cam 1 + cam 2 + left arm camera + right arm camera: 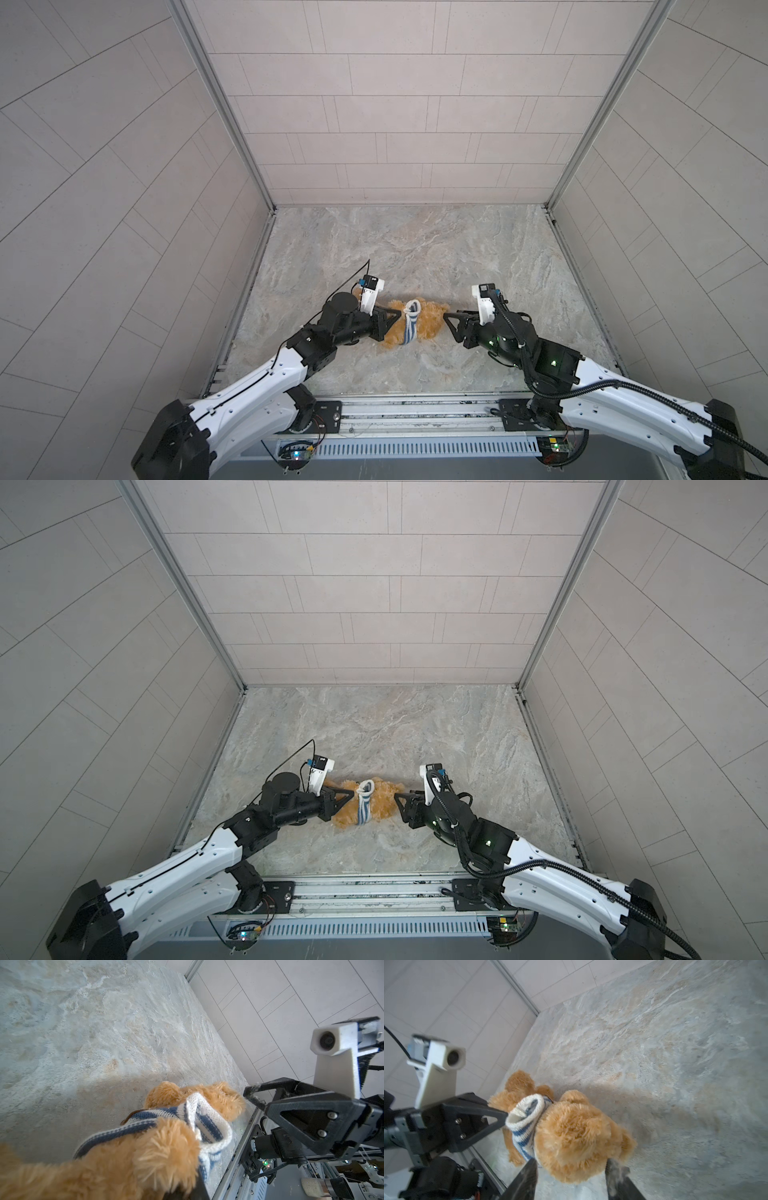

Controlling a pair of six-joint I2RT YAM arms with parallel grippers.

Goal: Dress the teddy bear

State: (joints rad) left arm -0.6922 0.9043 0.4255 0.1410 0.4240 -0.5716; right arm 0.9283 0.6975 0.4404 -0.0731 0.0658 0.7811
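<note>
Bear lies on the counter, front centre in both top views, between the 2 arms, head toward the right arm. Shirt, blue-white striped, is bunched as a band round the bear just behind the head, white hem gaping. Left end effector: clenched at the bear's furry lower body. Right end effector: released, jaws apart either side of the head; contact with fur cannot be told.

Top views: a pair, high over the near edge, looking down on the surface. Wrist views: close, low, facing each other from left and right, sharing the teddy bear.
</note>
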